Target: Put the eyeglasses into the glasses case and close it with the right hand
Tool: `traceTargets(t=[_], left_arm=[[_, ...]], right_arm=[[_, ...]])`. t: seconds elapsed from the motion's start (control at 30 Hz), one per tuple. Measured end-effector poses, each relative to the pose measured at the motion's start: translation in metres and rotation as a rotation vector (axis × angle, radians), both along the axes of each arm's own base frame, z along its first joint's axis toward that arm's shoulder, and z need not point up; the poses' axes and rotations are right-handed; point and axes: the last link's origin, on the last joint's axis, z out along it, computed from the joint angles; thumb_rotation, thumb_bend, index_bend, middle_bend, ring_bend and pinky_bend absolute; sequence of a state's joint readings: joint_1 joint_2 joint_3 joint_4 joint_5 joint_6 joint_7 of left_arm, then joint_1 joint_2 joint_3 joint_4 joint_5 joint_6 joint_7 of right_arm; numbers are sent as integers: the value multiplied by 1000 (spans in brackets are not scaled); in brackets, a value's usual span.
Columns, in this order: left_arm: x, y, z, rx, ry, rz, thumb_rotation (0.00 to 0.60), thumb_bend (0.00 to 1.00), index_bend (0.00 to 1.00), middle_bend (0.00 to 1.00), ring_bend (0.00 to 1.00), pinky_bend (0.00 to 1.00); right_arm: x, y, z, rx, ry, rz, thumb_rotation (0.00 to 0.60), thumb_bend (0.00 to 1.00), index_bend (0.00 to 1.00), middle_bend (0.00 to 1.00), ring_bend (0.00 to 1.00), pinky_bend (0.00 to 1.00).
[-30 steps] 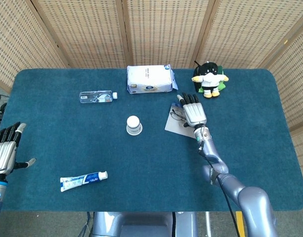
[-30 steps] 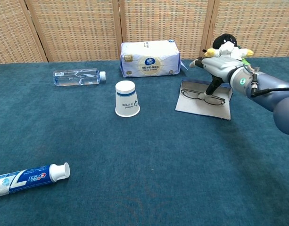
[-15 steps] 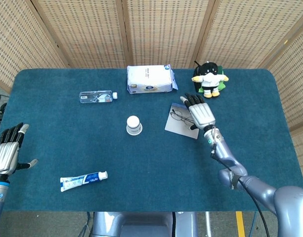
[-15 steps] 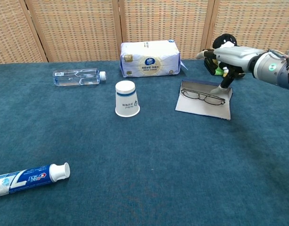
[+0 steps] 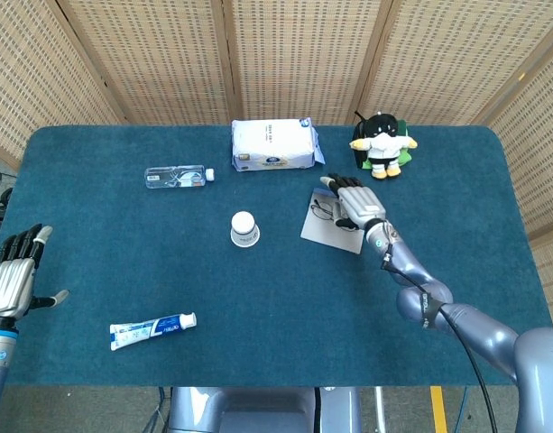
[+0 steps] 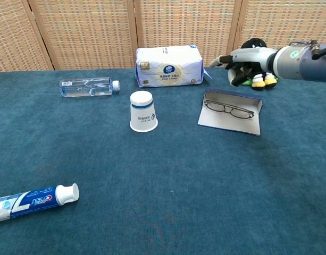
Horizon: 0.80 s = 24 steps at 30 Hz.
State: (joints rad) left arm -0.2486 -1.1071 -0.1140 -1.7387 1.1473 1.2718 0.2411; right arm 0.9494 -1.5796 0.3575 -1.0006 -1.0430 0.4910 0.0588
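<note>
The grey glasses case (image 6: 226, 123) lies open and flat on the blue table, right of centre. The dark-rimmed eyeglasses (image 6: 229, 110) rest in it near its back edge. My right hand (image 6: 250, 57) hovers above and behind the case with its fingers partly curled, holding nothing and touching neither the case nor the glasses. From the head view the right hand (image 5: 355, 204) covers the case's (image 5: 323, 230) right part, with the eyeglasses (image 5: 319, 210) showing just to its left. My left hand (image 5: 10, 280) sits at the table's left edge, fingers extended and empty.
A plush toy (image 5: 382, 144) stands just behind the case. A tissue pack (image 5: 271, 144) lies at the back centre, a water bottle (image 5: 175, 177) to its left. An upturned paper cup (image 5: 244, 227) stands mid-table. A toothpaste tube (image 5: 152, 330) lies front left.
My right hand, which touched the glasses in the case a second ago, has lifted off and now hovers above its back edge. The glasses, case and left hand stay put.
</note>
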Motion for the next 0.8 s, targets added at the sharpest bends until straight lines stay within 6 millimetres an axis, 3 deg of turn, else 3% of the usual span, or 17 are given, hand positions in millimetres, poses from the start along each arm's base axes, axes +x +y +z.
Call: traceTargets(t=[0.37,0.57,0.67,0.8], left_arm=[[-4,4,1,5,-2,24,600,0,0,0,0,0],[-6,6,1,7,-2,35,600,0,0,0,0,0],[-7,7,1,5,-1,38,600,0,0,0,0,0],[-7,8,0,3,2,45,600,0,0,0,0,0]], right_arm=[[16,-31,-20,-13,-32,-100,600,1000,74,9,0,39],[14,-37,-35,17,4,-145,600,1000,94,107,5,66],[9,-38,-41,44,37,-159,600,1000,114,239,66,149],[4,-37,-44,86,62,-180,600,1000,226,275,157,201]])
